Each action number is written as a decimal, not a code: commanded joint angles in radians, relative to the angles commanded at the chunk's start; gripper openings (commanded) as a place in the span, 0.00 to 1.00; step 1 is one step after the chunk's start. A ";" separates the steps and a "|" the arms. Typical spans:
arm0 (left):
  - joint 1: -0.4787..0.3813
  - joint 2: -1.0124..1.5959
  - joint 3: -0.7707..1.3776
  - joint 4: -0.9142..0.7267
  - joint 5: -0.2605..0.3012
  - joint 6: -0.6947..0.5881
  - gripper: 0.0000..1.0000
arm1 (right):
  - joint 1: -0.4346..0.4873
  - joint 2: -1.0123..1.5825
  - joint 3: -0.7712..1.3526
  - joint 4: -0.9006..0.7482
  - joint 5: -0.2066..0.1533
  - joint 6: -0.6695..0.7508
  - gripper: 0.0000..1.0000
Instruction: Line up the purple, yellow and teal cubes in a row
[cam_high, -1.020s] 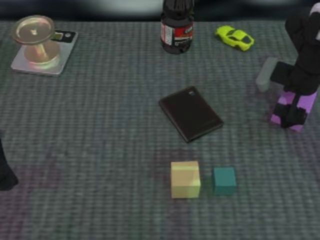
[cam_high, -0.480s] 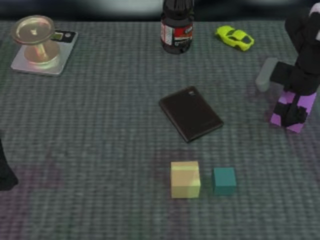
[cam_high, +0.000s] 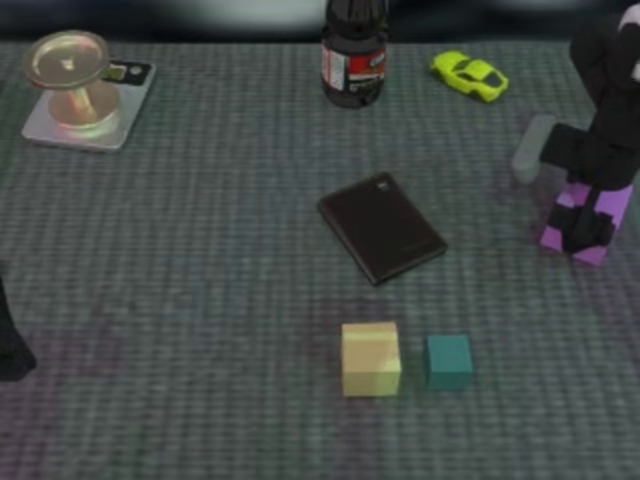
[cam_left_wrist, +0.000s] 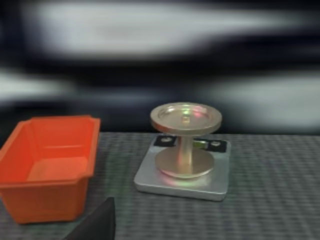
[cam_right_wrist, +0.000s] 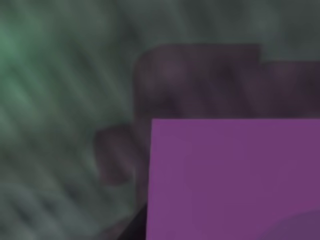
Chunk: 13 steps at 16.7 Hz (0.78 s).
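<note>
The right pincer grasps the matte purple cube at the woven table's right edge; yellow cube and teal cube sit side by side below a flat brown wallet.

My right gripper points down at the table's right side, fingers closed on the purple cube. My left arm is parked far left of this cube.

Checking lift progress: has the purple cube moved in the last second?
Barely, if at all: the purple cube, under the right gripper, sits at almost the same spot relative to the wallet in the top view.
</note>
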 joint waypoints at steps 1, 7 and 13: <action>0.000 0.000 0.000 0.000 0.000 0.000 1.00 | 0.002 -0.003 0.013 -0.014 0.000 -0.002 0.00; 0.000 0.000 0.000 0.000 0.000 0.000 1.00 | 0.007 -0.058 0.148 -0.212 -0.001 -0.001 0.00; 0.000 0.000 0.000 0.000 0.000 0.000 1.00 | 0.005 -0.063 0.162 -0.230 -0.001 0.002 0.00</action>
